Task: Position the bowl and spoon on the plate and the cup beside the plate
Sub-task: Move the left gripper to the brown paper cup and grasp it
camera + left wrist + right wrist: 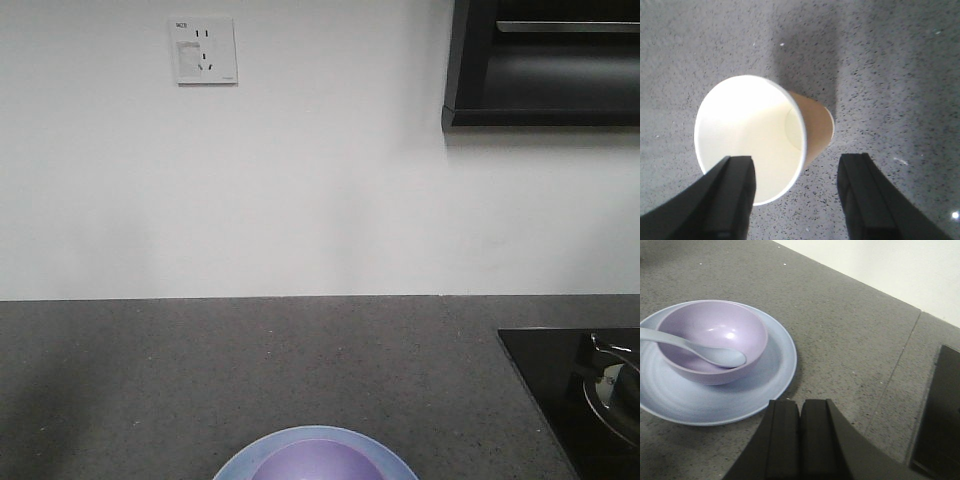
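The tan paper cup [815, 125] stands upright on the grey speckled counter, its cream inside facing the left wrist camera. My left gripper [797, 160] is open just above it. The left finger overlaps the cup's near rim in view, and the right finger is off to the cup's right over bare counter. The lavender bowl [705, 325] sits on the light-blue plate [775, 370]. The pale-blue spoon [715, 354] lies with its scoop in the bowl and its handle over the left rim. My right gripper [800, 402] is shut and empty, near the plate's right edge. The front view shows only the far parts of the plate [232, 458] and bowl [320, 462].
A black cooktop [560, 400] with a gas burner [615, 395] is set into the counter at the right; its edge [940, 415] is also in the right wrist view. The white wall carries an outlet [204, 50], and a dark cabinet [545, 65] hangs at upper right.
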